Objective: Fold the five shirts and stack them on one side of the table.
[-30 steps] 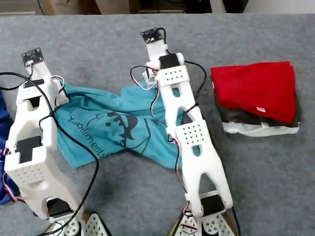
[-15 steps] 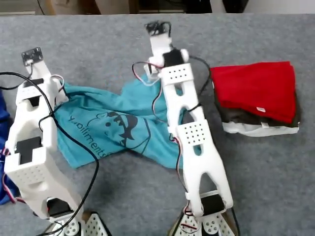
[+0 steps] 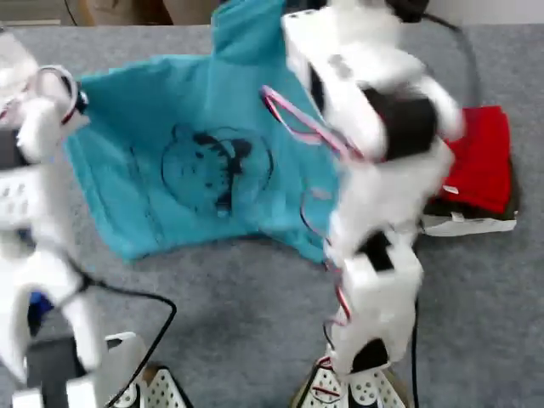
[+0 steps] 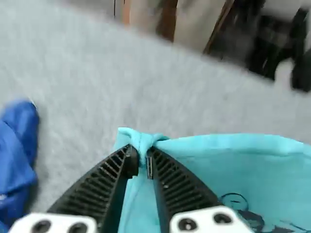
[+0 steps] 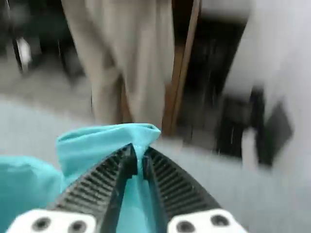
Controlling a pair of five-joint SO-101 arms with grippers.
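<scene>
left gripper [image 4: 139,162]: clamped on a bunched corner of teal shirt [image 3: 195,161]
right gripper [image 5: 137,162]: pinching another corner
teal shirt: spread between both, above table [image 3: 238,331]
stack [image 3: 484,166]: red on top, beside right arm
blue shirt [image 4: 14,145]: on table, apart

The teal shirt [image 3: 187,170] is plain apart from a dark print on its chest: a thin ring around a cartoon figure, and a line of lettering. The worktop [image 3: 238,323] is an even mottled grey. In the stack, the red shirt [image 3: 484,161] lies over a dark, brownish layer [image 3: 463,208] and a white shirt [image 3: 467,225]. A bright blue shirt [image 4: 14,145] is unpatterned. The left gripper [image 4: 140,158] and right gripper [image 5: 138,155] are black and ribbed on white bases. The right arm [image 3: 374,187] is white with black motor blocks and red-and-white wires [image 3: 297,119].
</scene>
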